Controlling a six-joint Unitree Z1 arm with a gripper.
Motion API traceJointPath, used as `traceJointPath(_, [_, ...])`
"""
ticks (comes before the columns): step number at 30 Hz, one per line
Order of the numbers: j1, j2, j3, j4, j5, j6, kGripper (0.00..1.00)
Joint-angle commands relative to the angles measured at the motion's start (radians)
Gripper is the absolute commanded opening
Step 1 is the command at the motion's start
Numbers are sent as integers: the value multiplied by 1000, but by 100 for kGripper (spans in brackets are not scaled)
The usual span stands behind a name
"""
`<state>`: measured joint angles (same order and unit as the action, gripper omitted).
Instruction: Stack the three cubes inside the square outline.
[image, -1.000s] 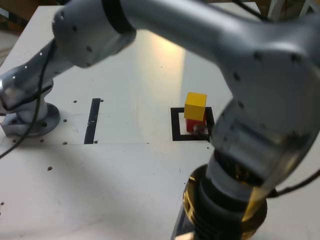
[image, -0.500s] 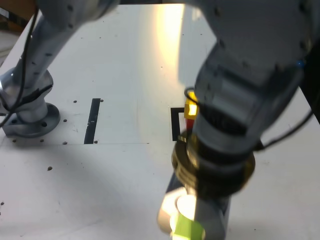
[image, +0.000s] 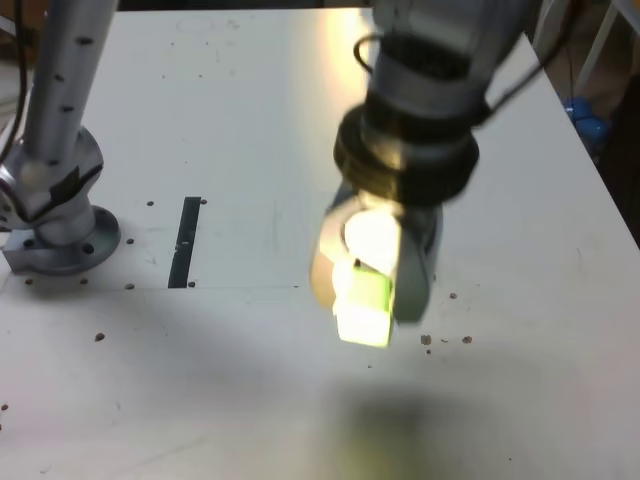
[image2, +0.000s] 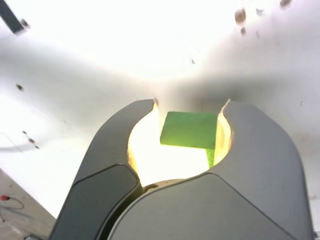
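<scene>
The gripper (image: 368, 290) hangs above the white table (image: 250, 120), its jaws clamped on the green cube (image2: 189, 130), which glows under a bright light. The arm hides the square outline. A black strip (image: 186, 240) lies near the arm's base (image: 55, 235).

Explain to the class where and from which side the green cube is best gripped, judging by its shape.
Grip the green cube across two opposite flat side faces, coming from above. Those faces are parallel, so the pads sit flush. The gripper is already shut on it this way, one finger on each side, with the cube lifted off the table.
</scene>
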<state>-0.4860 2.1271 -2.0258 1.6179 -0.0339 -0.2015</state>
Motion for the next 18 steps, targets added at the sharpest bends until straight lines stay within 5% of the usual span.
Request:
traceJointPath(1, [49, -41, 30, 10, 12, 35, 28])
traceJointPath(18, [335, -128, 105, 8, 40, 280, 28])
